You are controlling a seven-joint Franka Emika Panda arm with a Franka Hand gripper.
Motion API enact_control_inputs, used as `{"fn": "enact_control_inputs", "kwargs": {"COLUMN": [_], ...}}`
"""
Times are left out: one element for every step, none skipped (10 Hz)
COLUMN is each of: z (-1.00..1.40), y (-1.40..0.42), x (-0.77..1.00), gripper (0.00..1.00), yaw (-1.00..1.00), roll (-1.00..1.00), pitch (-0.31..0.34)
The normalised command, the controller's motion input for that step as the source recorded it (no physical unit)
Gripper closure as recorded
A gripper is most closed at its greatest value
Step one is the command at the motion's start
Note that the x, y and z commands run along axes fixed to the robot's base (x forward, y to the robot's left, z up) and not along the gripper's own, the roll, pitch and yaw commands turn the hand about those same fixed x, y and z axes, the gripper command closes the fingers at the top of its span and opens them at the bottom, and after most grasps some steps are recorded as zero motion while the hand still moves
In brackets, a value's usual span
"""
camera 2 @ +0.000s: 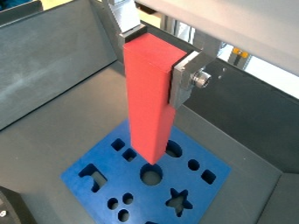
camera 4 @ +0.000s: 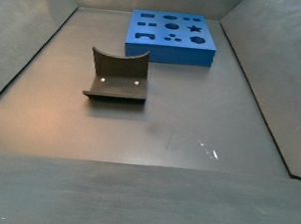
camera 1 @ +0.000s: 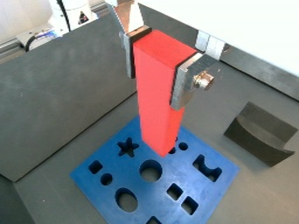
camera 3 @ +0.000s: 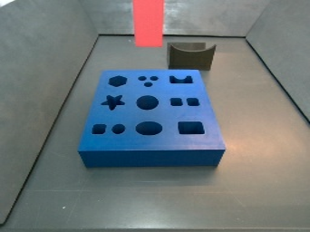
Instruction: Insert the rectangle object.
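Holding the red rectangular bar [camera 1: 158,92] upright, gripper [camera 1: 162,68] clamped on it, above the blue holed block [camera 1: 163,179] so we can line up its slot.

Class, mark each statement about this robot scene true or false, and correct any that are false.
1. The gripper is shut on the red rectangle object. True.
2. In a side view the red bar lies flat on top of the blue holed block. False: it hangs upright above the floor, behind the block.
3. The blue block has a star-shaped hole. True.
4. The dark grey curved holder stands on top of the blue block. False: it rests on the floor, apart from the block.
5. The bar's lower end is already down in a hole. False: in a side view it hangs clear above the block.
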Motion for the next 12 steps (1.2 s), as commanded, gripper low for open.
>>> {"fn": "enact_control_inputs", "kwargs": {"z": [-0.22, -0.19, -0.20, -0.24, -0.27, -0.20, -0.18, -0.26, -0.28, -0.23, -0.31, -0.40], "y": [-0.41, -0.87, -0.89, -0.82, -0.75, -0.64, -0.54, -0.42, -0.35, -0.30, -0.20, -0.11], "x": [0.21, 0.62, 0.66, 0.76, 0.79, 0.85, 0.88, 0.92, 0.91, 0.93, 1.00, 1.00], "gripper": [1.00, 1.00, 1.00, 1.00, 1.00, 1.00, 1.00, 1.00, 1.00, 1.00, 1.00, 1.00], "yaw": [0.00, 0.00, 0.00, 0.00, 0.00, 0.00, 0.00, 0.00, 0.00, 0.00, 0.00, 0.00], "roll": [-0.01, 0.02, 0.03, 0.03, 0.06, 0.16, 0.24, 0.32, 0.40, 0.38, 0.15, 0.09], "pitch": [-0.010, 0.007, 0.011, 0.013, 0.027, 0.034, 0.041, 0.046, 0.074, 0.091, 0.131, 0.124]}}
